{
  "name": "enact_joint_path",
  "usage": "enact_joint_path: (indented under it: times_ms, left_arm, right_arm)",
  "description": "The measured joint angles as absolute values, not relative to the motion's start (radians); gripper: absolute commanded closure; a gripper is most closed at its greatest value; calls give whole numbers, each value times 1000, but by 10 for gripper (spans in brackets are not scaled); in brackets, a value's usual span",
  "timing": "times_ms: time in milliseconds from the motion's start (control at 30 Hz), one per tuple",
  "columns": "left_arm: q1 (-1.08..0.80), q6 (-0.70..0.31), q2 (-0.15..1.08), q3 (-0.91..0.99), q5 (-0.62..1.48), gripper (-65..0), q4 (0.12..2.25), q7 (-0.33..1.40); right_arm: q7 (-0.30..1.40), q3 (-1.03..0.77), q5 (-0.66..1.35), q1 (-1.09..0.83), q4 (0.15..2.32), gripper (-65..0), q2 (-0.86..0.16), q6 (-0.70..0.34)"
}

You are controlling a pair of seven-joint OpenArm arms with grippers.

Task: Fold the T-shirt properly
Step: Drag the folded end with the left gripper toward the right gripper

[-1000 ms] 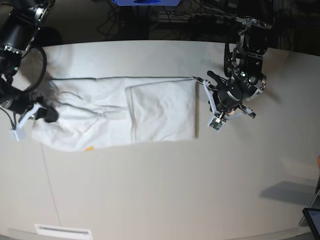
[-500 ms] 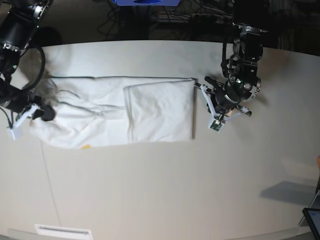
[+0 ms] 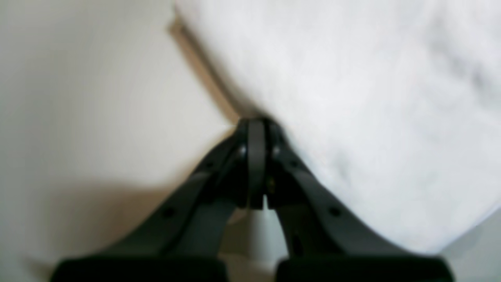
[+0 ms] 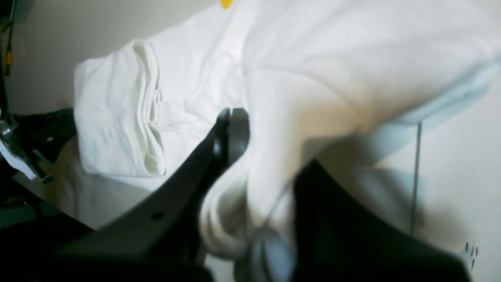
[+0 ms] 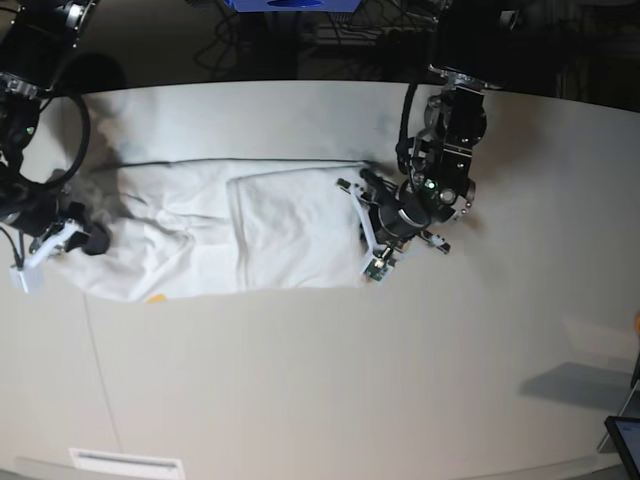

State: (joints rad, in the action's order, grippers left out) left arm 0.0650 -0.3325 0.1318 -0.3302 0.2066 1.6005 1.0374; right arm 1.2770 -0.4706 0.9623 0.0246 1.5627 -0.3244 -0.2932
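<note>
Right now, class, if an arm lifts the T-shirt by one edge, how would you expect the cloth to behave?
The T-shirt would probably droop and sag: it lies in soft wrinkles and stacked folds. It looks light, since the right gripper bunches a whole wad between its fingers. Pushed by the left gripper at its edge, it would likely crumple rather than slide flat.

The left gripper (image 5: 366,222) is moving inward with the hem of the T-shirt (image 5: 230,230), which is sliding toward the right gripper (image 5: 85,240).

T-shirt (image 3: 352,98) blurred, print mostly hidden
</note>
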Motion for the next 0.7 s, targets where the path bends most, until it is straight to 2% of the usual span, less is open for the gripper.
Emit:
enact_joint_path:
  times_ms: [267,700]
  left_arm:
    - [87,-339,107,-385,213,0,1574,1026]
    - [141,-336,79,-447,216,0,1517,1020]
  right_arm:
    - [1282,-473,743,25,1744,-1,-297,-289]
    - [1281,-473,559,-7,1896,-1,-298,-289]
